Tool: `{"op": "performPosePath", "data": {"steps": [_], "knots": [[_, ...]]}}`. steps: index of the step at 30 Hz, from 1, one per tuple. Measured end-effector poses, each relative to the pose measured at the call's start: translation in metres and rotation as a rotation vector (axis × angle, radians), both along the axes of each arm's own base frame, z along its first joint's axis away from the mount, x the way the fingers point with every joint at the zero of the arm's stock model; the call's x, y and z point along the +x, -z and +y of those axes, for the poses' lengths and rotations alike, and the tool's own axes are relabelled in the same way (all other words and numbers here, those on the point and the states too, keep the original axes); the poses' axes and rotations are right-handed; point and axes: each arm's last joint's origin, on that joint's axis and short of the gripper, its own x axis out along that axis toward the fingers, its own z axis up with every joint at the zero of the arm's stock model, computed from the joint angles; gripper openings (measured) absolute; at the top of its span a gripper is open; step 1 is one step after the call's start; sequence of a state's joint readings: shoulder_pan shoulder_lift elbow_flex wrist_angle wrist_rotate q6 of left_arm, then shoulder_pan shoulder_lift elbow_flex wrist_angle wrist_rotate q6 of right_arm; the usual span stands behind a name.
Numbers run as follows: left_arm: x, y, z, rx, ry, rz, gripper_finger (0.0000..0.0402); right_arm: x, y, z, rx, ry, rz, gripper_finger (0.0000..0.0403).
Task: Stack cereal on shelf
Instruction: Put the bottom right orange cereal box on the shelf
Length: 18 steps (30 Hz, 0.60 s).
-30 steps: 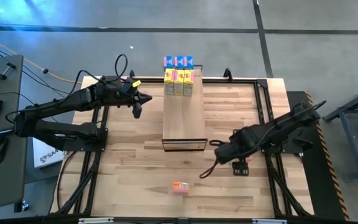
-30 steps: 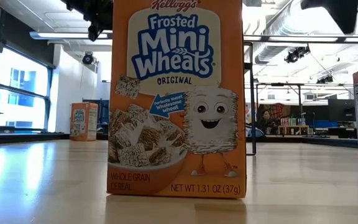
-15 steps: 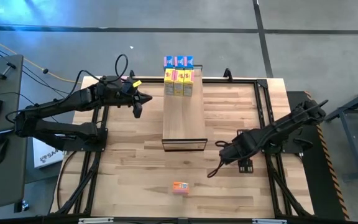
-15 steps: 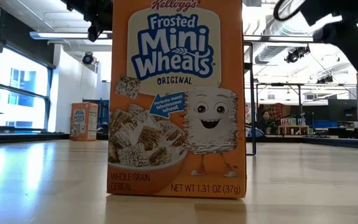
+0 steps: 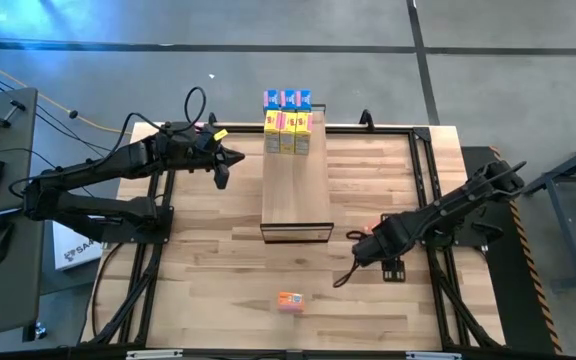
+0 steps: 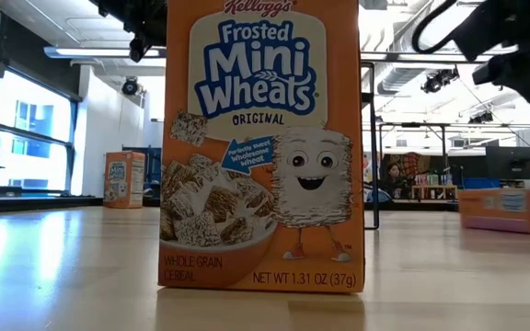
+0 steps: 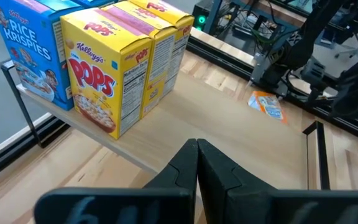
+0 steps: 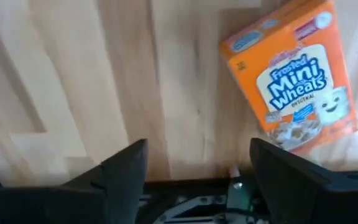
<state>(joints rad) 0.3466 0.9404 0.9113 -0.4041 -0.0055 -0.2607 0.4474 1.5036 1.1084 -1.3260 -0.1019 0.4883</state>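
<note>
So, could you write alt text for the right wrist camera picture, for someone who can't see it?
An orange Mini Wheats cereal box lies flat and askew on the wooden table, face up. The right end effector hangs above, its two dark fingers spread apart and holding nothing.

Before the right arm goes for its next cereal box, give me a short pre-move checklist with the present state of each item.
1. Right gripper open and empty: ok, its fingers stand apart with nothing between them.
2. Target in sight: ok, an orange Mini Wheats box lies flat on the tabletop ahead of that gripper.
3. Room on the shelf: ok, its near plank is bare; the yellow boxes and blue boxes crowd the far end.
4. Left gripper out of the way: ok, shut, hovering left of the shelf.
5. Other loose box: ok, standing near the front edge, apart from both arms.
6. Box aligned with the gripper: not ok, it lies skewed.
</note>
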Motion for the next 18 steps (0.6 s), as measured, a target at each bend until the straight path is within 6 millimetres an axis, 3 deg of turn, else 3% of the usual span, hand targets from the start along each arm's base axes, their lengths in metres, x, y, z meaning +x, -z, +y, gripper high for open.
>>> {"op": "performPosePath", "data": {"steps": [5, 9, 14, 18], "knots": [[0.0, 0.001, 0.0, -0.019, -0.008, 0.0, 0.0, 0.001, -0.012, 0.0, 0.001, 0.097, 0.005, 0.0252], [-0.001, 0.003, -0.001, -0.032, -0.009, 0.022, 0.0, -0.003, -0.04, -0.01, -0.049, 0.237, -0.074, 0.0236], [0.001, 0.004, -0.001, -0.034, -0.003, 0.023, 0.0, -0.017, -0.055, -0.048, -0.133, 0.451, -0.3, 0.0135], [0.004, 0.005, -0.011, -0.044, 0.064, 0.024, 0.0, -0.021, -0.042, -0.066, 0.052, 0.523, -0.47, 0.0025]]}}
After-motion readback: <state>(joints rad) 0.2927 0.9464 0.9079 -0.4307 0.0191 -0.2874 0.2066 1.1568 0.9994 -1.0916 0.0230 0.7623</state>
